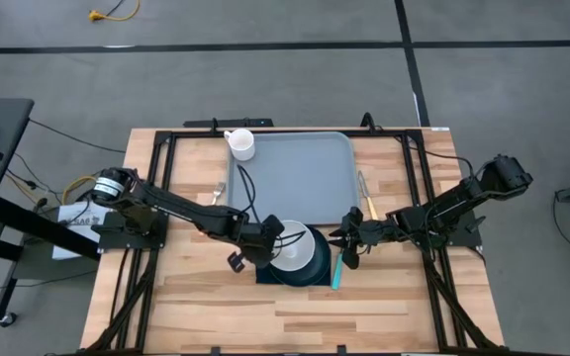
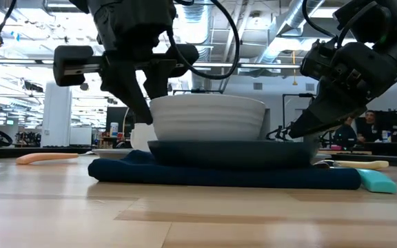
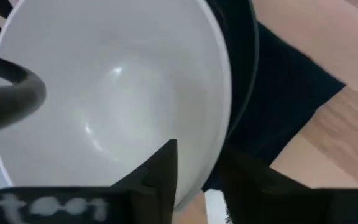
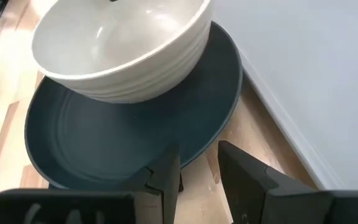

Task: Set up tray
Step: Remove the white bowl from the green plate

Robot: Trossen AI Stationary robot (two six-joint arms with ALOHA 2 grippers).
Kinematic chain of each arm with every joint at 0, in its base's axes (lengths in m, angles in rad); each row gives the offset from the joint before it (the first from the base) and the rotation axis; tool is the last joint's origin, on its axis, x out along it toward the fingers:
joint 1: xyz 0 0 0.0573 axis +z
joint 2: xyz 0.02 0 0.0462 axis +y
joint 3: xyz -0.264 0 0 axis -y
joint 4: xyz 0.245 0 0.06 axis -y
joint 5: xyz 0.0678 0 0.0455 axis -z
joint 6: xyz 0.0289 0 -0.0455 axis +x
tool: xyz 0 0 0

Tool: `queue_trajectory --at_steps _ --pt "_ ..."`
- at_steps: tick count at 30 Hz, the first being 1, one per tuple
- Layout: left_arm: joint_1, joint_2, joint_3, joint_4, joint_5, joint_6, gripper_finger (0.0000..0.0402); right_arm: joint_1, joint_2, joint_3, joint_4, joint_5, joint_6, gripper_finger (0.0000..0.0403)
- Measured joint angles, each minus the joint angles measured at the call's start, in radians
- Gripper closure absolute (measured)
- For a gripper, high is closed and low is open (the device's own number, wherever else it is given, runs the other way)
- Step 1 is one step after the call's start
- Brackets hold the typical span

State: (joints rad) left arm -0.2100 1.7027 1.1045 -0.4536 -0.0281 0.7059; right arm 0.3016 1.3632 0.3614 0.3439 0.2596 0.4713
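Bowl [image 4: 120, 46] sits on plate [image 4: 104, 140]. Left claw [image 3: 197, 171] straddles bowl rim, grip apparently not tight; right claw [image 4: 197, 168] narrowly open at plate edge.

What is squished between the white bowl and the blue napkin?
A dark blue plate: the bowl sits on it, napkin underneath, clearest in the low view.

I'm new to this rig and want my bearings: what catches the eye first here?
A white bowl stacked on a dark plate and navy napkin, at the table's front centre. The left gripper straddles the bowl's rim; the right gripper straddles the plate's edge. Behind lies the grey-blue tray, a white mug in its corner.
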Motion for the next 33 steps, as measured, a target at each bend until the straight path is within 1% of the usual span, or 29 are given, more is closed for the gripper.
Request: queue_trajectory --at_steps 4,5,12,15,18,22,25,28,33 --pt "0.0 0.0 0.038 -0.022 -0.04 0.013 0.0385 0.0 0.0 0.0 0.0 0.0 0.0 0.0301" --pt "0.0 -0.001 0.049 -0.034 -0.053 0.012 0.0392 0.0 0.0 0.0 0.0 0.0 0.0 0.0301" --pt "-0.021 -0.001 0.115 -0.104 -0.15 0.028 0.0399 0.0 0.0 0.0 0.0 0.0 0.0 0.0301" --pt "-0.033 -0.001 0.161 -0.204 -0.192 -0.004 0.04 0.0 0.0 0.0 0.0 0.0 0.0 0.0301" --pt "-0.052 -0.001 0.213 -0.36 -0.22 -0.088 0.0401 0.0 0.0 0.0 0.0 0.0 0.0 0.0301" --pt "-0.097 -0.01 0.271 -0.574 -0.203 -0.253 0.0401 0.0 0.0 0.0 0.0 0.0 0.0 0.0301" --pt "-0.14 -0.026 0.291 -0.693 -0.144 -0.387 0.0401 0.0 0.0 0.0 0.0 0.0 0.0 0.0301" --pt "-0.191 -0.042 0.291 -0.711 -0.082 -0.494 0.0401 0.0 0.0 0.0 0.0 0.0 0.0 0.0301" --pt "-0.28 -0.043 0.28 -0.7 -0.058 -0.617 0.0401 0.0 0.0 0.0 0.008 0.0 0.0 0.0301"
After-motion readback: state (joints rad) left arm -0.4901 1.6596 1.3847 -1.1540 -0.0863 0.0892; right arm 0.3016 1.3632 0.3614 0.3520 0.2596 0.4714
